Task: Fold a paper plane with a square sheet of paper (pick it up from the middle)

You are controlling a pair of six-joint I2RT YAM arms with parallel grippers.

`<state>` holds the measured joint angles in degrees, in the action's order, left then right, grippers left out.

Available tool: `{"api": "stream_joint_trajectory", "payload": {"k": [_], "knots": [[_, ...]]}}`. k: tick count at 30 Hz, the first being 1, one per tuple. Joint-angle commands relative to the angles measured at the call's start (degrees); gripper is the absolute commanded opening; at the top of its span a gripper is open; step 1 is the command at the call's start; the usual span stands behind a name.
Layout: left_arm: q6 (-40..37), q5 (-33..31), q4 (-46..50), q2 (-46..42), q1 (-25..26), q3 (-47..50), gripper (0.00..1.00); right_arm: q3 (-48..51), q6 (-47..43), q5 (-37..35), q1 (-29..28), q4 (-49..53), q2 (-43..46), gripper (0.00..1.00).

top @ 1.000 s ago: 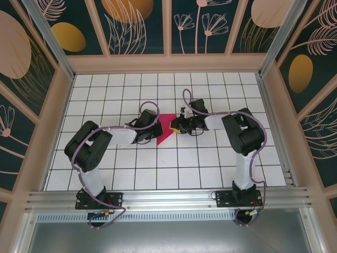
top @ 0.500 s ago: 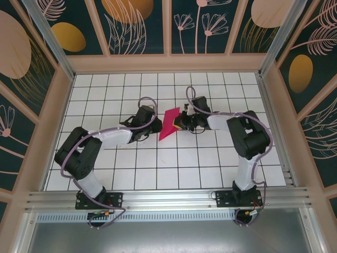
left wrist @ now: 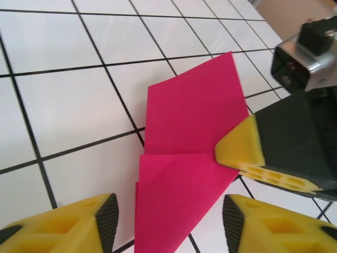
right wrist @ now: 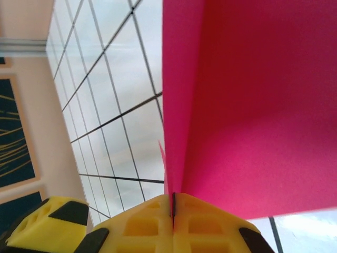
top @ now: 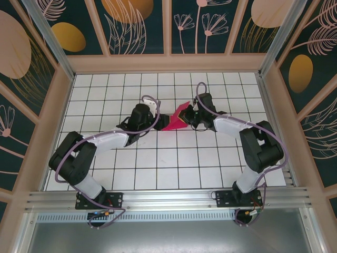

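The square sheet of paper (top: 175, 119) is magenta-pink and folded into a pointed wedge with overlapping flaps. It sits mid-table, its right side raised off the tiles. My right gripper (top: 188, 117) is shut on that right edge. In the right wrist view the paper (right wrist: 253, 105) rises from between the closed yellow fingertips of the right gripper (right wrist: 172, 211). In the left wrist view the paper (left wrist: 189, 158) lies pointing toward my left gripper (left wrist: 166, 226), which is open with its pads on either side of the tip, apart from it. The right gripper's finger (left wrist: 239, 150) pinches the paper's edge.
The floor is white tile with a black grid (top: 158, 168). Wooden-framed patterned walls (top: 168, 63) enclose it on three sides. Both arms reach in toward the centre from their bases at the near rail (top: 168, 197).
My left gripper has opened and let go of the paper. My right gripper closed on the paper's right edge, and it has carried the paper a little farther back and to the right.
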<state>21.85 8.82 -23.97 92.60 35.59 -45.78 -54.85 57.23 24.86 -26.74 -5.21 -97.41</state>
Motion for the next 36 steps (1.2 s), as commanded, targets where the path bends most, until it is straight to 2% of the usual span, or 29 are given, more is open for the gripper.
{"api": "stream_joint_trajectory", "payload": {"k": [1, 4, 12, 20, 30, 36], "knots": [[-10.7, 4.8, -9.5, -0.6, 0.3, 3.2, 0.62, 0.3, 4.7, -1.1, -0.4, 1.8, -1.0, 0.00], [-15.7, 6.4, -14.1, 0.7, 0.3, 5.4, 0.64, -0.5, 5.8, -1.0, -0.4, 3.2, -1.5, 0.00], [-26.0, 10.2, -17.8, 5.2, 0.6, 5.8, 0.62, -2.5, 6.9, -0.6, -0.3, 5.8, -2.8, 0.00], [-32.2, 12.2, -16.5, 10.3, 1.4, 3.7, 0.59, -3.5, 6.8, 0.3, -0.3, 6.8, -3.6, 0.00], [-35.4, 6.7, -17.8, 14.8, 2.7, 1.4, 0.42, -4.1, 6.7, 1.9, -0.3, 7.3, -4.1, 0.00], [-36.9, 6.5, -17.6, 15.8, 2.7, 1.0, 0.29, -4.3, 6.2, 2.4, -0.3, 8.1, -4.1, 0.00]]}}
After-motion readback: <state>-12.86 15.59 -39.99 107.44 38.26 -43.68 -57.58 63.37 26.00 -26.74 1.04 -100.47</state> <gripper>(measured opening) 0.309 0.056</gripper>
